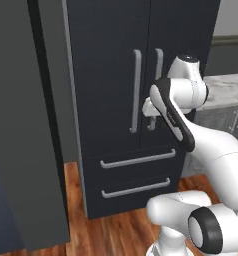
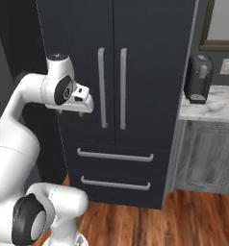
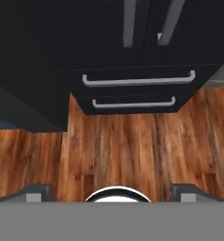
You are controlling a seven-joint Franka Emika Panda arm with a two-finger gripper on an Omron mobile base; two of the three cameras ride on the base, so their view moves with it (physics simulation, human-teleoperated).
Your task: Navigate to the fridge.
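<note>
1. Left base view: facing the dark navy French-door fridge (image 1: 116, 100), standing tall across the middle of the picture, its two long grey vertical handles (image 1: 136, 90) meeting at the centre and two drawers with horizontal grey handles (image 1: 137, 159) stacked below. Rising from the lower right, the white arm (image 1: 211, 150) bending in front of the right-hand door, covering part of one handle. Showing a plain dark grey wall panel (image 1: 26, 125) on the left, a marble counter (image 1: 226, 90) on the right, wooden floor (image 1: 121, 232) beneath.

2. Right base view: looking at the same fridge (image 2: 150, 96) straight ahead, both doors shut. Hanging in front of the left door, the gripper (image 2: 73, 111) pointing downward (fingers too small to read here). Sitting on the marble counter (image 2: 212, 108) just right of the fridge, a dark coffee machine (image 2: 198, 79); grey wood-grain cabinets (image 2: 205, 158) below it.

3. Hand view: peering down at the fridge drawers (image 3: 132, 94) and the wooden floor (image 3: 123, 146). Standing far apart at the bottom corners, the two fingertips (image 3: 36, 192), so jaws spread wide, gripping nothing.
</note>
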